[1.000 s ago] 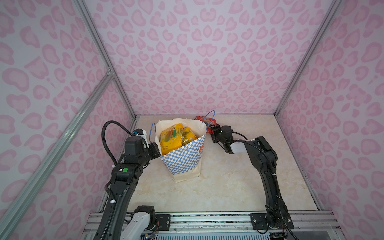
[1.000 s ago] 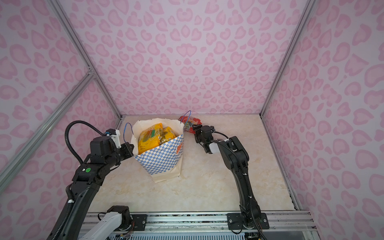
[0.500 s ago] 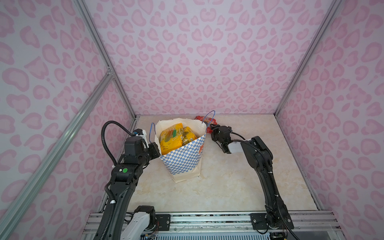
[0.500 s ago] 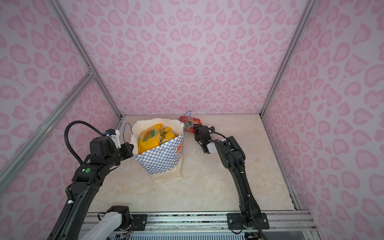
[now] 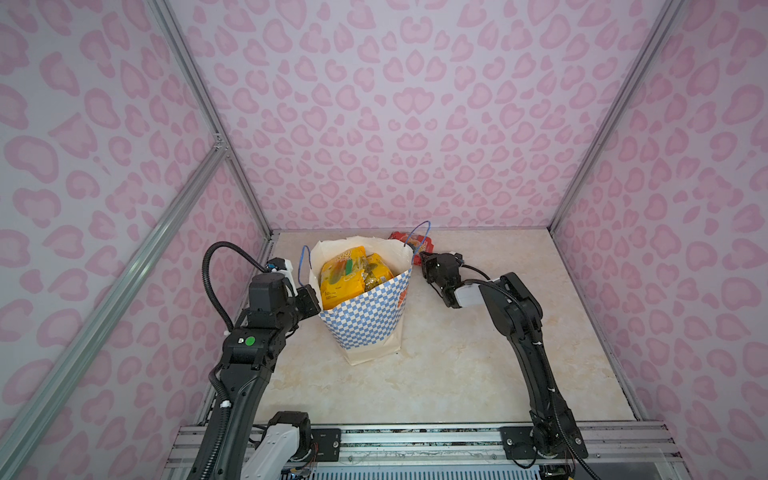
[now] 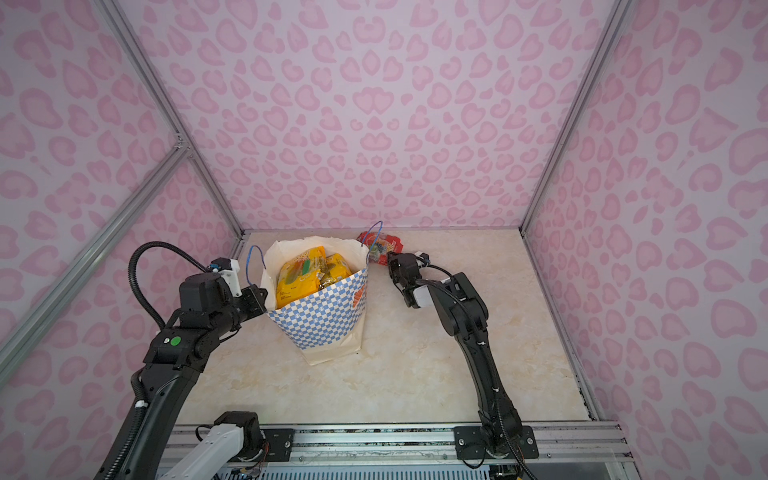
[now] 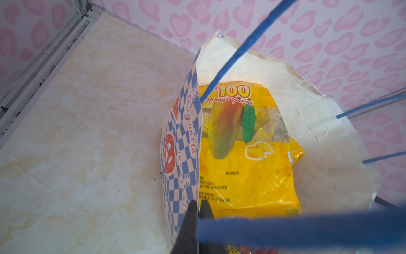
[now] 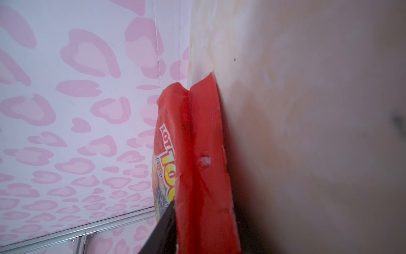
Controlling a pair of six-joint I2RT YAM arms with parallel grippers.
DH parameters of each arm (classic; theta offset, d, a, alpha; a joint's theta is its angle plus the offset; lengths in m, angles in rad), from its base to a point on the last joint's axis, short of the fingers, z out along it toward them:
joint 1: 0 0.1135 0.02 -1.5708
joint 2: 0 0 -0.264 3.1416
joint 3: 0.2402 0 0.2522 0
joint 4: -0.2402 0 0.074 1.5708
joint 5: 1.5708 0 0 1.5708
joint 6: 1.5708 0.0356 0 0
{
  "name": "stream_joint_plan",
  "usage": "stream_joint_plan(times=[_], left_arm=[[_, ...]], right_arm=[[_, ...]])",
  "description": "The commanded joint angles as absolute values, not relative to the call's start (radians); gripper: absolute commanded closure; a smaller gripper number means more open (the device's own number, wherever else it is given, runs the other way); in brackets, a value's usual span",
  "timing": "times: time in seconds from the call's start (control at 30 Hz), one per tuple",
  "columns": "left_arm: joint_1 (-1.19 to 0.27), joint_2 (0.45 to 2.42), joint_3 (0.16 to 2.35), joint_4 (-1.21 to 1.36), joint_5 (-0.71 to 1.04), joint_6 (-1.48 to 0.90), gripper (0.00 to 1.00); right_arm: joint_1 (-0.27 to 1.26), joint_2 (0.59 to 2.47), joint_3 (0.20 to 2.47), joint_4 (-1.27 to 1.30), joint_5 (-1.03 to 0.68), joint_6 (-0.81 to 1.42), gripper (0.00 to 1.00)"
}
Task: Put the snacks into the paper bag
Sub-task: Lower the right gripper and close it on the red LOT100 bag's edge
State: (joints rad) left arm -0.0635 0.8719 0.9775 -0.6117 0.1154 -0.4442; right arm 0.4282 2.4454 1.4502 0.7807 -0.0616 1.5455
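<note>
- Here the left gripper (image 7: 198, 212) pinches the paper bag (image 5: 365, 320) at its left rim; yellow snacks (image 5: 345, 274) sit inside.
- The red packet (image 8: 202, 176) lies just behind the bag, by the back wall.
- Risk: the right gripper (image 6: 392, 258) may catch only the thin seal, so the packet slips.
- Whether those jaws grip it, I cannot tell; one finger is hidden.

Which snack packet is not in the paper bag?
The red packet, lying on the table behind the paper bag; the yellow packets sit inside it.
</note>
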Motion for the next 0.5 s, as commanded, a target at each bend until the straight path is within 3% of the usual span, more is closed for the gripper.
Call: stream_joint_plan(times=[0.0, 0.2, 0.47], left_arm=[[-0.060, 0.866, 0.977, -0.586, 0.114, -0.439, 0.91], [-0.060, 0.864, 0.977, -0.586, 0.116, -0.439, 0.91], [-0.058, 0.867, 0.976, -0.586, 0.115, -0.439, 0.91]], right_arm=[[0.419, 2.414, 1.419, 0.778, -0.073, 1.460, 0.68], [0.384, 2.366, 1.375, 0.890, -0.133, 1.402, 0.84], [0.373, 2.234, 1.335, 0.897, -0.185, 1.272, 0.93]])
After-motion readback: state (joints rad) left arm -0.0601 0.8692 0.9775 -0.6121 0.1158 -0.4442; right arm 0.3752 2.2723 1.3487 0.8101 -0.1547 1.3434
